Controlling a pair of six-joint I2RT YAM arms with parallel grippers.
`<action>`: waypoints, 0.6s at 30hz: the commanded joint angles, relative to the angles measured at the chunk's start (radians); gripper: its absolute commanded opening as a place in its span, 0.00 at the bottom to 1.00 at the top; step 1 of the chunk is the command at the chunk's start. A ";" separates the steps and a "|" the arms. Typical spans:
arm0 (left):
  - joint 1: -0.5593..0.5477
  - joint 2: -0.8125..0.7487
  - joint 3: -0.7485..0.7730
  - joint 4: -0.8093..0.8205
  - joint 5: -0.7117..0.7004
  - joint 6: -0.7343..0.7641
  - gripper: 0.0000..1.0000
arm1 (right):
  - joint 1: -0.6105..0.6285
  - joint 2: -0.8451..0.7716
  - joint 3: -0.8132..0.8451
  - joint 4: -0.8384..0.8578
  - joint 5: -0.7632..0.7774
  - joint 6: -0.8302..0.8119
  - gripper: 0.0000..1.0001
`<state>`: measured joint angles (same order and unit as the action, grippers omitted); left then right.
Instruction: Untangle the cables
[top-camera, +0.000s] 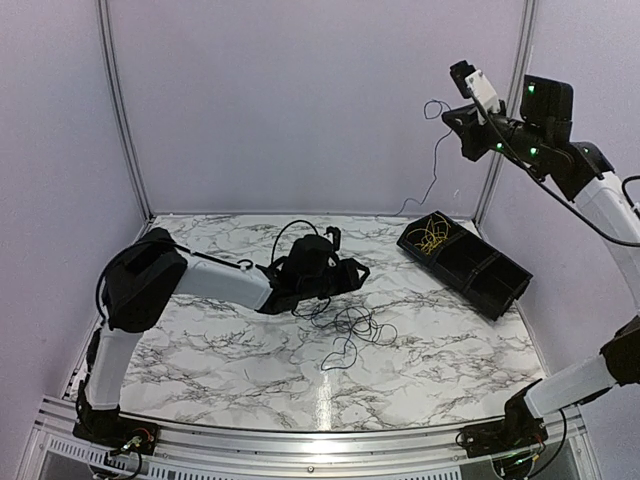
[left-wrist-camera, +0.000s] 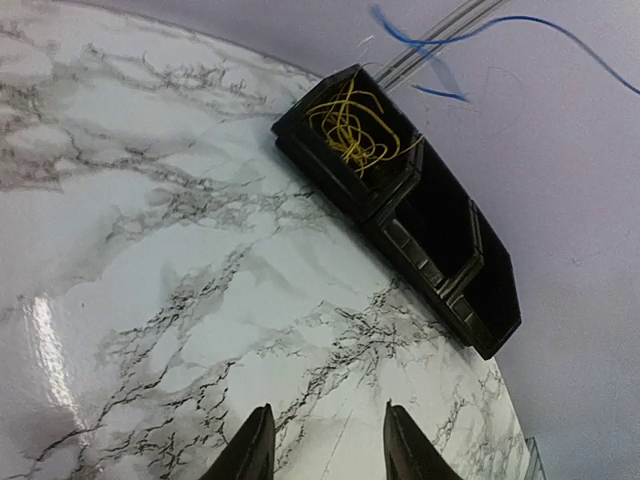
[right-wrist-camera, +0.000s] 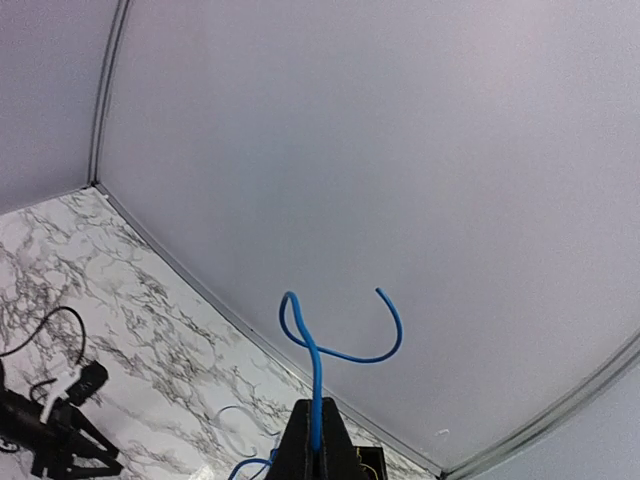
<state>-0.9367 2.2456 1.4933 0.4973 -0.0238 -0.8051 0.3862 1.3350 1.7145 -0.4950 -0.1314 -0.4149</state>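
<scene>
Holding blue wire (right-wrist-camera: 316, 365) high in clamped right gripper (right-wrist-camera: 318, 408); left gripper (left-wrist-camera: 325, 440) parted, empty. Next: bin it in tray (top-camera: 478, 272), free slot.

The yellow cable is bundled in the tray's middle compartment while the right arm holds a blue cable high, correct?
No. The left wrist view shows the yellow cable in the tray's end compartment, nearest the back wall. The right arm does hold the blue cable high.
</scene>
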 joint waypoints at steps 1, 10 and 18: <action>0.020 -0.201 -0.067 -0.100 -0.043 0.135 0.43 | -0.026 -0.040 -0.030 0.101 0.125 -0.061 0.00; 0.029 -0.395 -0.084 -0.458 -0.064 0.310 0.48 | -0.158 -0.025 -0.060 0.147 0.229 -0.131 0.00; 0.029 -0.516 -0.099 -0.608 -0.065 0.462 0.50 | -0.268 -0.009 -0.101 0.145 0.222 -0.138 0.00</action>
<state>-0.9070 1.8126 1.3914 0.0227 -0.0776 -0.4732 0.1593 1.3228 1.6314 -0.3752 0.0696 -0.5407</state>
